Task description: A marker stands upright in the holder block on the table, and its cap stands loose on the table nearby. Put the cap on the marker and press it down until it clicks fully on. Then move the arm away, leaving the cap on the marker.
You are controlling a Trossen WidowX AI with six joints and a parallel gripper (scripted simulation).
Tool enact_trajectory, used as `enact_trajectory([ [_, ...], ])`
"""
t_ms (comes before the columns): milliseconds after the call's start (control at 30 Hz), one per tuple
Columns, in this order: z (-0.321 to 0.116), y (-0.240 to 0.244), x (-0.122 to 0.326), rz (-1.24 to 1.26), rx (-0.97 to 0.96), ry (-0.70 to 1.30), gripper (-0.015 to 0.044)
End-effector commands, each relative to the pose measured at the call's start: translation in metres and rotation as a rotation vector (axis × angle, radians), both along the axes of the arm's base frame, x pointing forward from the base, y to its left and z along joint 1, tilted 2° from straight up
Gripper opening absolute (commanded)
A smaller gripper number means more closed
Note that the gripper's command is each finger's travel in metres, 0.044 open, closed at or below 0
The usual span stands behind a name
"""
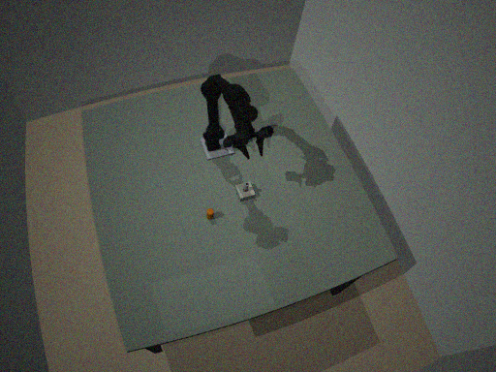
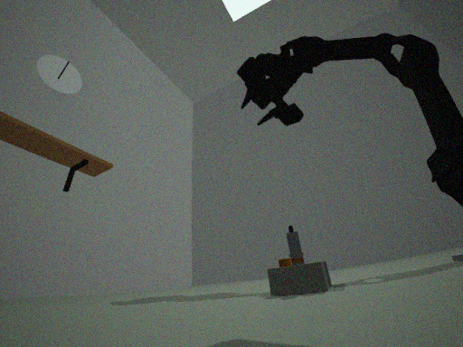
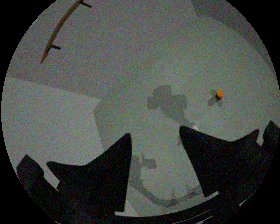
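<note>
In the top view, the orange cap [image 1: 210, 213] is seen standing on the bench [image 1: 145, 265], to the left of the holder block [image 1: 245, 191] and slightly nearer the bench's front edge, well apart from it. The marker [image 1: 246, 186] is held upright in the holder block, uncapped, with its dark tip uppermost. Beyond the holder block, toward the back of the bench, the arm is folded over its white base plate [image 1: 216, 150], and the tool [image 1: 254, 150] is carried in the air between that plate and the holder block, a little to the right of the plate.

In the exterior view, the cap [image 2: 289, 262] is partly hidden behind the holder block [image 2: 298, 278], with the marker [image 2: 294, 244] rising above the block. The tool [image 2: 255, 113] is held high above the holder block, slightly left of it, its fingers pointing down and to the left.

In the wrist view, the two fingers are shown parted about halfway with nothing between them; the tool is released. The cap [image 3: 219, 93] appears as a small orange spot on the bench, up and to the right of the fingers.
</note>
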State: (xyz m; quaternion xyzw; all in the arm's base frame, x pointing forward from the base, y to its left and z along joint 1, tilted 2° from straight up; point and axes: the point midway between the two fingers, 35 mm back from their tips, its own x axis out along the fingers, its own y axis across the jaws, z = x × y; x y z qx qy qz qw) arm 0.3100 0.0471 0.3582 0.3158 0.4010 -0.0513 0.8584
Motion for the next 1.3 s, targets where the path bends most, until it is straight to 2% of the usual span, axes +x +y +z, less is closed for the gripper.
enact_trajectory([
  [0, -0.025, -0.024, 0.021, -0.092, -0.002, 0.078, 0.0246],
  [233, -0.086, -0.071, 0.049, -0.356, 0.057, 0.307, 0.0246],
  [367, -0.134, -0.116, 0.063, -0.595, 0.107, 0.490, 0.0246],
  [567, -0.205, -0.179, 0.061, -0.936, 0.168, 0.738, 0.0246],
  [800, -0.209, -0.179, 0.055, -0.946, 0.170, 0.746, 0.0246],
  [967, -0.241, -0.179, 0.054, -0.946, 0.170, 0.746, 0.0246],
  [1267, -0.257, -0.179, 0.053, -0.946, 0.170, 0.746, 0.0246],
])
